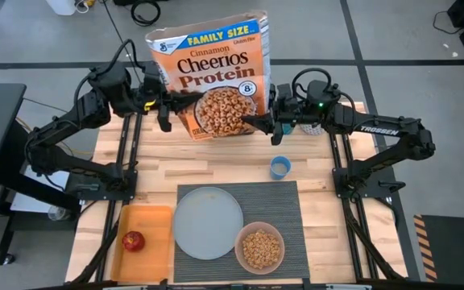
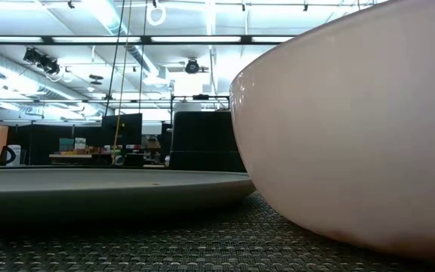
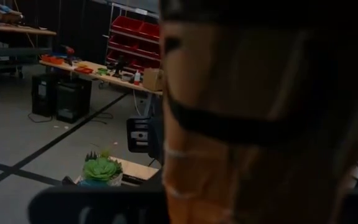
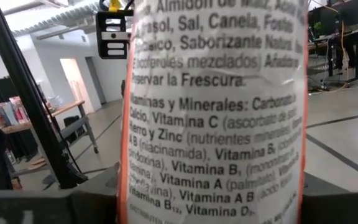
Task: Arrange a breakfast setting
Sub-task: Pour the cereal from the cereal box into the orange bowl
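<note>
A glossy cardboard cereal box (image 1: 216,76) is clamped at upper centre by left gripper (image 1: 164,109), with right gripper (image 1: 266,123) opening at its other side. Brown cereal (image 1: 260,247) is held in the smooth round bowl (image 1: 259,247); it is set on the woven placemat (image 1: 292,209).

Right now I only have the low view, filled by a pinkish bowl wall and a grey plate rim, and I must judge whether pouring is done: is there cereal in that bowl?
Observer: Yes. From above, the pinkish-tan round bowl holds brown ring cereal.
Operator: Where is the box?
Observer: The blue-and-orange cardboard Cheerios box is over the table's far side, away from the bowl. The right gripper is opening its jaws at one side, and the left gripper is at the other.
Operator: Anything on the plate?
Observer: The large round grey plate is bare. The red apple sits on the orange rectangular tray beside it.
</note>
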### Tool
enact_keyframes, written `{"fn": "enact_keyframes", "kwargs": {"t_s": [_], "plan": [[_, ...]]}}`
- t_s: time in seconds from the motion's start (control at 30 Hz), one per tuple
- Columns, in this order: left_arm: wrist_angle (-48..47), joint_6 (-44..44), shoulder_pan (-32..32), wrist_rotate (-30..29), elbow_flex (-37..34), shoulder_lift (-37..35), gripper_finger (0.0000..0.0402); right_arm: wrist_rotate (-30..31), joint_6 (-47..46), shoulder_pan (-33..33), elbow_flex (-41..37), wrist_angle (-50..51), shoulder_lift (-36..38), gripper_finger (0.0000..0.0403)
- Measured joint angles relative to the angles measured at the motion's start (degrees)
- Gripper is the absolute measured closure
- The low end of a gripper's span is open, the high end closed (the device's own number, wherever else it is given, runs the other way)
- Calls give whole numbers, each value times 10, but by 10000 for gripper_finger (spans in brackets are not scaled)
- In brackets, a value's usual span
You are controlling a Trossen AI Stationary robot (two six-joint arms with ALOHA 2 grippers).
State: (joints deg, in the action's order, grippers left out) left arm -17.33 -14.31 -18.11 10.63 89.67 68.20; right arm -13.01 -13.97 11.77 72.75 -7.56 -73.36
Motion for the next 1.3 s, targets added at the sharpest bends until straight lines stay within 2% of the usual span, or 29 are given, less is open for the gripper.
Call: {"fn": "enact_keyframes", "kwargs": {"t_s": [0.13, 0.3, 0.6, 0.97, 1.3], "plan": [[2, 0, 0, -1, 0, -1, 392, -10, -15, 0, 0, -16, 0, 174], [-3, 0, 0, -2, 0, 0, 386, -15, -13, 1, 0, -23, 10, 148], [-28, 10, -1, -11, 0, 0, 389, 4, 2, 35, 1, -10, 63, 98], [-193, 45, -5, -127, -1, -46, 389, 102, 41, 44, 1, 75, 147, 93], [-305, 39, -5, -261, -1, -91, 389, 118, 37, 43, 1, 110, 149, 94]]}}
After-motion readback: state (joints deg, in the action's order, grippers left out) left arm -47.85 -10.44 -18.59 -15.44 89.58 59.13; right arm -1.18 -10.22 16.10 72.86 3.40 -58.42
